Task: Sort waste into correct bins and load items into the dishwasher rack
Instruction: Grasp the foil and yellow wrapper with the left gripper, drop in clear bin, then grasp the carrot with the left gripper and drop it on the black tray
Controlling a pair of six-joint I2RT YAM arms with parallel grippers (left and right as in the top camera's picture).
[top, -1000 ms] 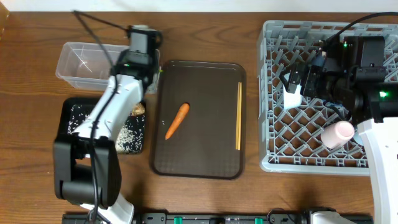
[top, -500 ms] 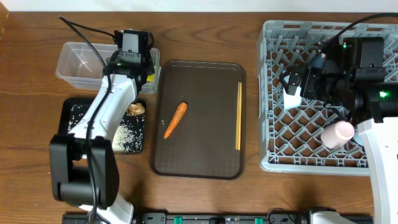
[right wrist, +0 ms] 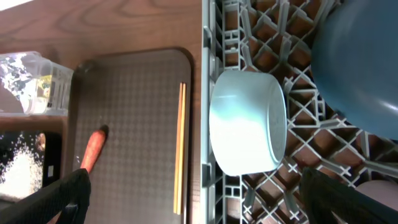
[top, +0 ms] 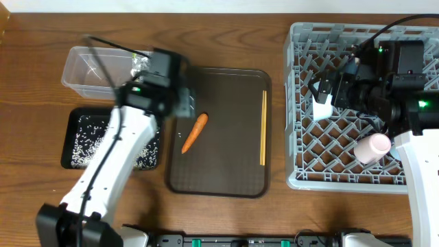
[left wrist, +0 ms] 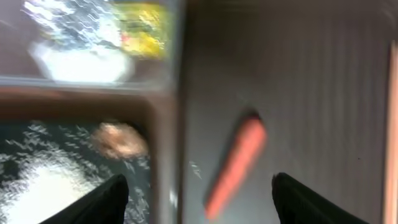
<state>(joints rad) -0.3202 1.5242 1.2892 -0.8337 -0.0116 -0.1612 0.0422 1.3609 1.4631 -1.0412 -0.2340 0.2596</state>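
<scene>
In the blurred left wrist view, the left gripper [left wrist: 199, 190] sat at the bottom edge, fingers spread wide with nothing between them. Just beyond, right of centre, the carrot [left wrist: 237, 163] lay slantwise on the brown serving tray [left wrist: 311, 93]. It looked firm, light and smooth, apt to roll, so a pinch across its thicker middle seemed safest. The clear tub [left wrist: 74, 81] sat upper left. The right gripper [right wrist: 196, 186], also spread and empty, hovered over the rack [right wrist: 236, 25].

The left arm [top: 113, 161] and right arm [top: 422, 180] have white links, black joints, black cables.
</scene>
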